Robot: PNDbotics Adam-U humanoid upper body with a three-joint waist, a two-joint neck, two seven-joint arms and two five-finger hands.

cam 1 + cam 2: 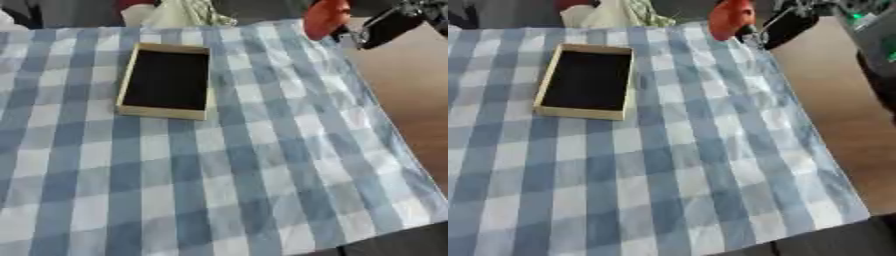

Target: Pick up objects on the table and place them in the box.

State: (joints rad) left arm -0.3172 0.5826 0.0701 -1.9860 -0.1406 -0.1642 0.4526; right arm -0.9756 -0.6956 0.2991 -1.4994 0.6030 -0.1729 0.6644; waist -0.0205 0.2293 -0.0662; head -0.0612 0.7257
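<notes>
A shallow box [166,81] with a tan rim and a dark inside lies on the blue and white checked cloth [219,165], towards the far left, and nothing shows inside it. An orange-red object [326,17] hangs above the cloth's far right corner. My right hand [387,26], black with silver parts, comes in from the upper right and its fingers close on that object. The object is well to the right of the box and beyond it. My left hand shows in neither view.
Beyond the far edge sit a pale bundle with a green check pattern [185,12] and a white thing [136,14]. Bare brown tabletop [411,100] runs along the cloth's right side. My right arm with a green light [856,18] fills the upper right.
</notes>
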